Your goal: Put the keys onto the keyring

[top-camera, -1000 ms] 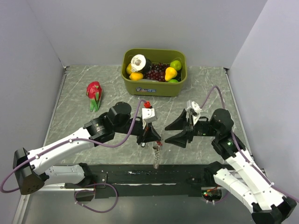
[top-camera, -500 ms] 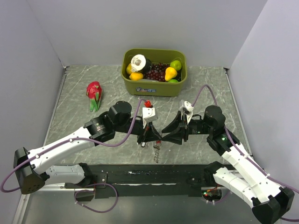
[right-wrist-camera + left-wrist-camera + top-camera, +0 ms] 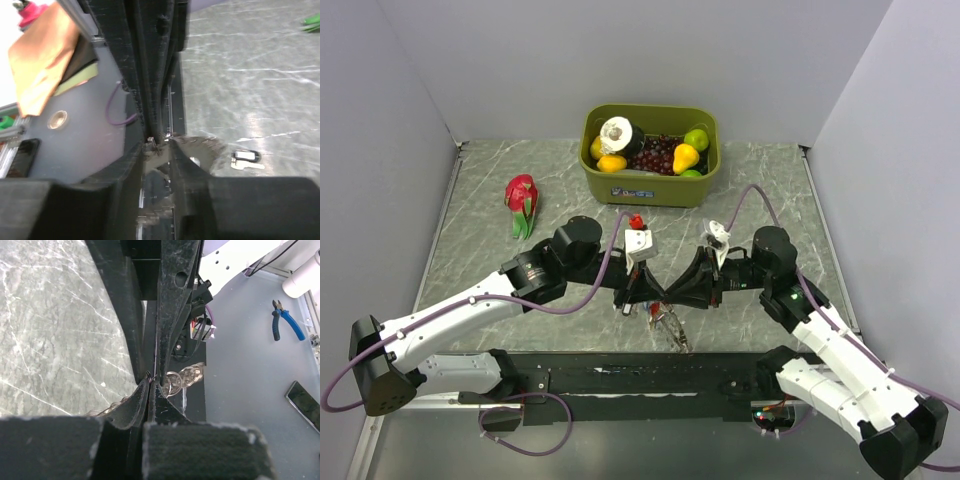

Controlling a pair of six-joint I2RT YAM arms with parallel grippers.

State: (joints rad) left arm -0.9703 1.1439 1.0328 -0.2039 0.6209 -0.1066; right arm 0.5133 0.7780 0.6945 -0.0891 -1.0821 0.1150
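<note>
Right wrist only: perhaps black key (image 3: 247,157).

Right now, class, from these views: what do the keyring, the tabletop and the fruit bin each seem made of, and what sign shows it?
The keyring: mostly plastic; shiny see-through brownish loops catching light. The tabletop: grey veined stone look, marble or printed laminate; cannot tell which. The fruit bin: likely plastic; matte olive, moulded rounded rim.
</note>
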